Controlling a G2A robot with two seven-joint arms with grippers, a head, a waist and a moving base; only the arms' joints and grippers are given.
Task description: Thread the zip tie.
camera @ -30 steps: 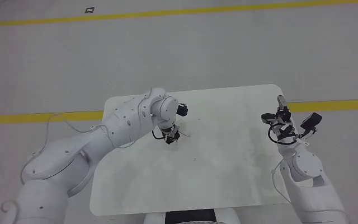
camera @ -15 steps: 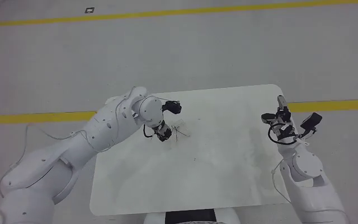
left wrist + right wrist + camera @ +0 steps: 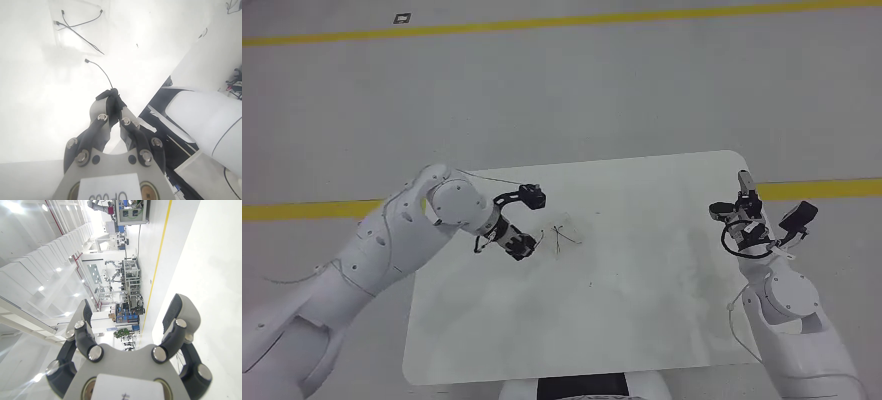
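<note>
My left gripper (image 3: 112, 94) is shut on the tail end of a thin black zip tie (image 3: 101, 69), whose square head hangs free in front of the fingers. In the top view the left gripper (image 3: 519, 247) sits above the white table (image 3: 642, 290) left of centre, with the held zip tie (image 3: 534, 239) sticking out beside it. Two or three more black zip ties (image 3: 79, 28) lie crossed on the table a little farther on, a small dark cluster of zip ties (image 3: 562, 238) in the top view. My right gripper (image 3: 130, 311) is open with nothing in it, raised at the table's right edge (image 3: 745, 196).
The table's rounded edge (image 3: 412, 340) runs close under the left arm. Yellow floor lines (image 3: 542, 22) cross beyond and beside the table. The right wrist view looks out at a hall with machinery (image 3: 128, 279).
My left arm has drawn back to the left, away from the cluster of ties, carrying one zip tie with it. The right arm has kept still.
</note>
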